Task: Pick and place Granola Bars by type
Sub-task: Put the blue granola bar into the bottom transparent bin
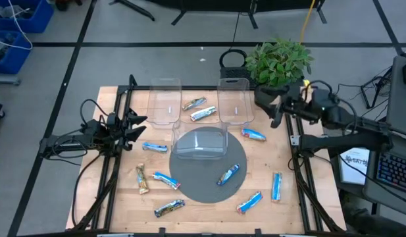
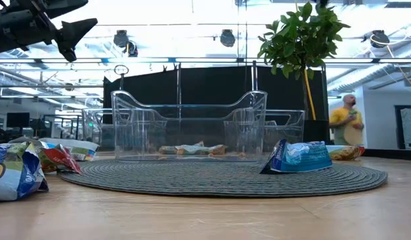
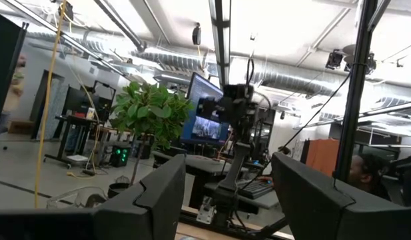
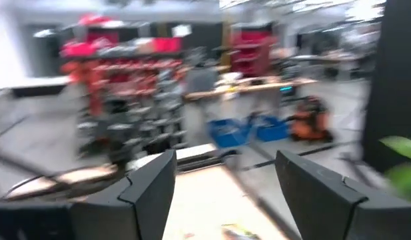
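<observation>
Presently:
- Left gripper: fingers apart, empty, at table's left edge.
- Right gripper: fingers apart, empty, beside plant.
- Granola Bars: scattered, untouched.
- Bins: three, clear.

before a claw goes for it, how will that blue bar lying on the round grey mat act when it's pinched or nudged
The blue bar looks small and flat, so it is probably light and would slide rather than roll. Its glossy foil wrapper may slip or crinkle in a pinch. The ribbed woven mat should drag on it slightly.

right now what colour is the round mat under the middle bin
Grey, a ribbed weave: the round mat shows best in the high view, under the middle bin.
</observation>
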Available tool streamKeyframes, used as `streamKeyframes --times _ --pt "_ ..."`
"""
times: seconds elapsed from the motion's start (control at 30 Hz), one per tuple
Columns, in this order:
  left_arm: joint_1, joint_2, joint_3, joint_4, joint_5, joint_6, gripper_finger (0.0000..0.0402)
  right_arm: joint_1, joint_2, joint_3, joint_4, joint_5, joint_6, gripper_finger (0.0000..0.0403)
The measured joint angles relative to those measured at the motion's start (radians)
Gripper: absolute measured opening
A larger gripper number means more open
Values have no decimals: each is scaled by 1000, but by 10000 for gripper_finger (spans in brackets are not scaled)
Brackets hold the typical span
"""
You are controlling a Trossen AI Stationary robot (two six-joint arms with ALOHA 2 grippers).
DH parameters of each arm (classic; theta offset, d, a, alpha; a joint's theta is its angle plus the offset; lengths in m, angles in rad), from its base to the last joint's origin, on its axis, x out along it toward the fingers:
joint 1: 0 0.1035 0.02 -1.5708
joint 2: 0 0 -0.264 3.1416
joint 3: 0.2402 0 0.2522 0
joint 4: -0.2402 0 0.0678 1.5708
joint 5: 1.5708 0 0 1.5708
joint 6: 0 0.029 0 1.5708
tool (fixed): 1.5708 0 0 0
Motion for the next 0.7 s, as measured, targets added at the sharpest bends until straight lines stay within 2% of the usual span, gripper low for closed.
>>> streamKeyframes --times 0.2,0.3,0.5,0.7 --pt "0 0 0 0 0 0 225 0 142 199 -162 -279 -5 247" --pt "0 0 0 0 0 0 225 0 208 282 -286 -357 -35 247" --pt "0 0 0 0 1 0 225 25 296 338 -473 -362 -107 247" --pt "0 0 0 0 0 0 225 114 357 338 -594 -358 -207 247"
